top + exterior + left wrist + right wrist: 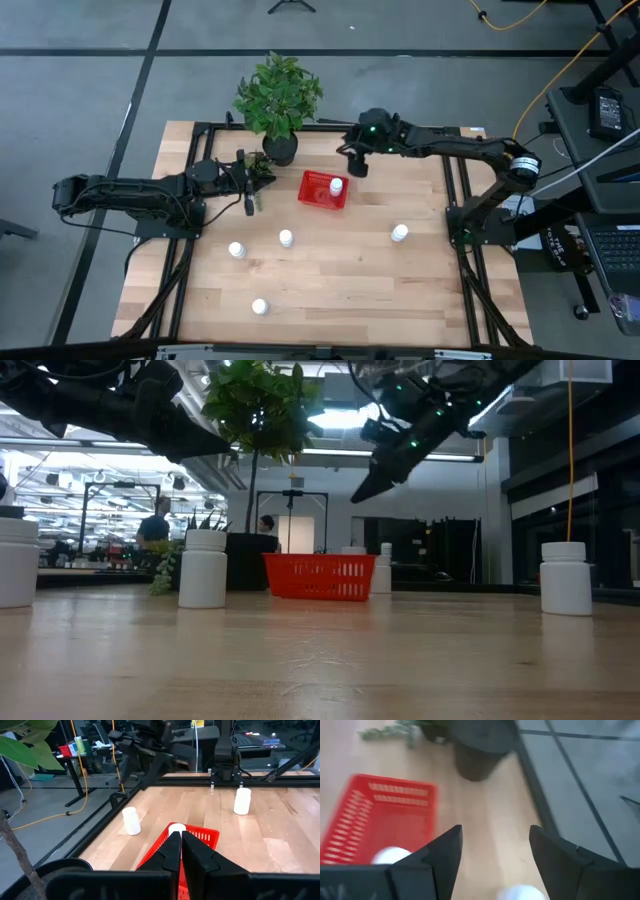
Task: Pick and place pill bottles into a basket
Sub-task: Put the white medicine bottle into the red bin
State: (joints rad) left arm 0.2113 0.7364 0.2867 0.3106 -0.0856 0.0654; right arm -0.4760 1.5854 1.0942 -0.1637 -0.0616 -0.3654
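The red basket (318, 192) stands on the table right of the plant pot, with one white pill bottle (336, 186) upright in it. Three bottles (236, 250) (286, 238) (399, 233) stand mid-table and one (259, 307) stands near the front edge. Another bottle (131, 820) stands just beyond the basket, under my right arm. My right gripper (495, 845) is open and empty, raised above the table (385, 470) at the basket's far right. My left gripper (180, 855) (250, 205) is shut and empty, left of the basket.
A black pot with a green plant (278, 105) stands at the table's far edge, just left of the basket. A small sprig (260, 165) lies by the left gripper. A black frame (455, 190) runs along the table's sides. Bare wood (400, 290) lies at the front right.
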